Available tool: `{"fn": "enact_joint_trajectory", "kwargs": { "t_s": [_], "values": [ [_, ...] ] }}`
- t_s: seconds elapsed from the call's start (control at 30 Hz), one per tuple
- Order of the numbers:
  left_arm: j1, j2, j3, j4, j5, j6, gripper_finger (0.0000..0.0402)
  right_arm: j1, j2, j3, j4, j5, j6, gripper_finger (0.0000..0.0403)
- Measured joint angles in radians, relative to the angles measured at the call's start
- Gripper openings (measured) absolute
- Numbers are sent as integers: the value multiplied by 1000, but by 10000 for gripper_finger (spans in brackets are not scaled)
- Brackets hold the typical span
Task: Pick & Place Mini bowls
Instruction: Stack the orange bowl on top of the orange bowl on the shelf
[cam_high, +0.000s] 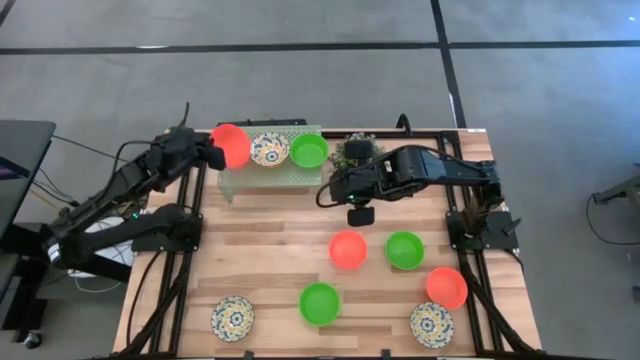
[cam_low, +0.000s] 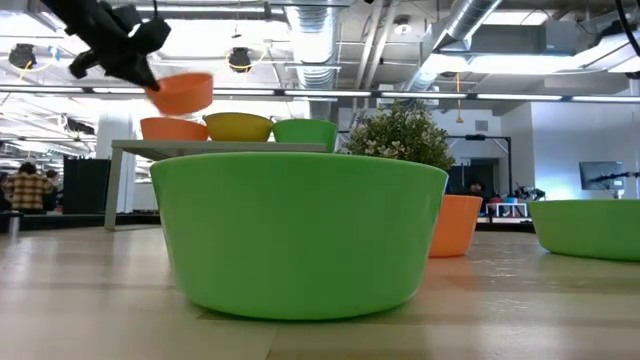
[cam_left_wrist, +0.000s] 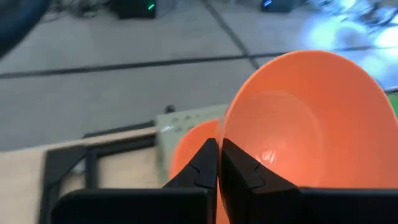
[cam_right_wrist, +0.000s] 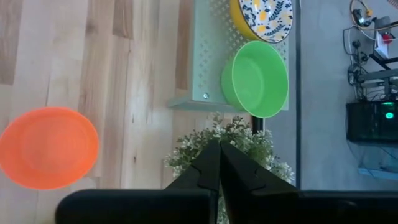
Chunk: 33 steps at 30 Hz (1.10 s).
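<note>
The left gripper (cam_high: 213, 152) is clamped on the rim of a red-orange mini bowl (cam_high: 232, 145), holding it tilted above the 9 o'clock end of the pale green shelf (cam_high: 250, 176). Another red-orange bowl (cam_left_wrist: 193, 146) sits on the shelf beneath it. A patterned bowl (cam_high: 269, 149) and a green bowl (cam_high: 308, 151) also sit on the shelf. The right gripper (cam_high: 360, 215), fingers together and empty, hovers at 6 o'clock of the plant (cam_high: 355, 150). Six more bowls rest on the table (cam_high: 270, 265).

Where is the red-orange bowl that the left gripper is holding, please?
In the high view, the red-orange bowl hangs in the left gripper over the raised shelf's left end, beside the floral bowl.
</note>
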Motion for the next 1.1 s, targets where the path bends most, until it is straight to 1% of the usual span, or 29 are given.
{"fn": "enact_joint_trajectory", "kwargs": {
  "t_s": [0.13, 0.23, 0.33, 0.47, 0.57, 0.73, 0.87, 1.1],
  "values": [
    [50, 3, 0, 2, 2, -5, 10, 0, 0, 0, 0, -2, 0, 1],
    [67, 22, 0, -2, 1, -36, 10, 0, 0, 0, 0, -22, -1, 3],
    [68, 58, -16, -7, 5, -57, 7, 0, 0, 0, 0, -29, 6, 3],
    [68, 131, -25, 1, 6, -51, 14, 1, 0, 0, 0, -29, 5, 1],
    [68, 173, -25, 31, 6, -48, 16, 1, 0, 0, 0, -29, 5, 1],
    [68, 191, -25, 81, 6, -47, 17, 1, 0, 0, 0, -29, 5, 1],
    [75, 191, -25, 81, 7, -47, 31, 1, 0, 0, 0, -29, 6, 1],
    [79, 191, -24, 81, 7, -38, 65, -6, 0, 0, 0, -30, 8, 1]
  ]
}}
